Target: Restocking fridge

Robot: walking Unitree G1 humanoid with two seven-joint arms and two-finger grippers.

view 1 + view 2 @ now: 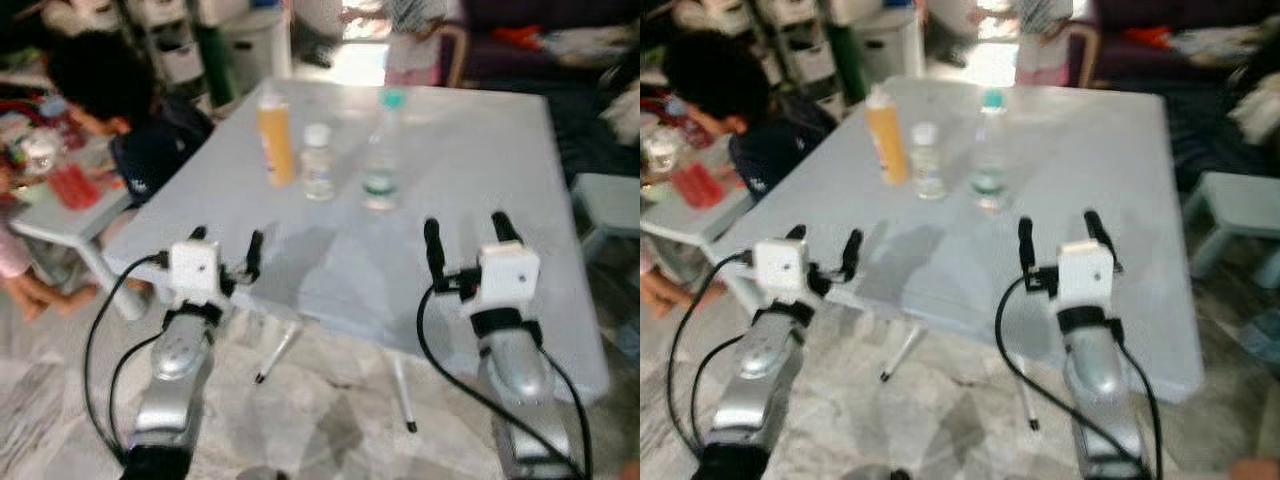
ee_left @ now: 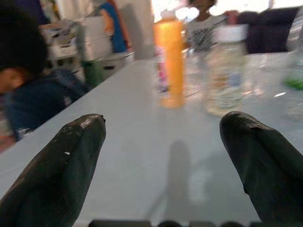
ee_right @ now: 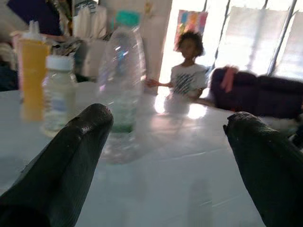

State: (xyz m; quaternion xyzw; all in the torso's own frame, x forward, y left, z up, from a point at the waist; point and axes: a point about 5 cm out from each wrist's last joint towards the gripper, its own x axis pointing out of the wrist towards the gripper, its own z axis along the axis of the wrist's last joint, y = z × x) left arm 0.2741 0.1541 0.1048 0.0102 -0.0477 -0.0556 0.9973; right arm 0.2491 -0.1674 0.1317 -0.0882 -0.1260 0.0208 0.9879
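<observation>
Left eye view: pale grey worktop (image 1: 470, 200) ahead, on thin folding legs over a marbled tile floor (image 1: 330, 420). Three bottles stand upright in a rough row toward the far-left part of it: orange bottle (image 1: 275, 138) with a white cap furthest left, small clear bottle (image 1: 318, 163) with a white cap just beside it, then a taller clear water bottle (image 1: 382, 152) with a teal cap on the right, a small gap away. None touch each other or the grippers. Left gripper (image 1: 224, 250) hovers at the near-left edge of the worktop, jaws apart, empty; left wrist view has the orange bottle and small clear bottle ahead of it, well beyond the fingertips (image 2: 78, 142). Right gripper (image 1: 466, 240) sits over the near-right part of the worktop, jaws apart, empty; right wrist view has the water bottle (image 3: 122, 71) ahead, off toward one finger, with the other two bottles past it. All three bottles well apart from both grippers. One person (image 1: 110, 110) with dark hair leans over at the worktop's left edge, next to a low side table (image 1: 60, 215) with red clutter. Second person (image 3: 185, 75) in a patterned shirt stands beyond the far edge, dark sofa (image 3: 265, 97) behind. Pale stool (image 1: 608, 205) at right. Frames slightly blurred.
</observation>
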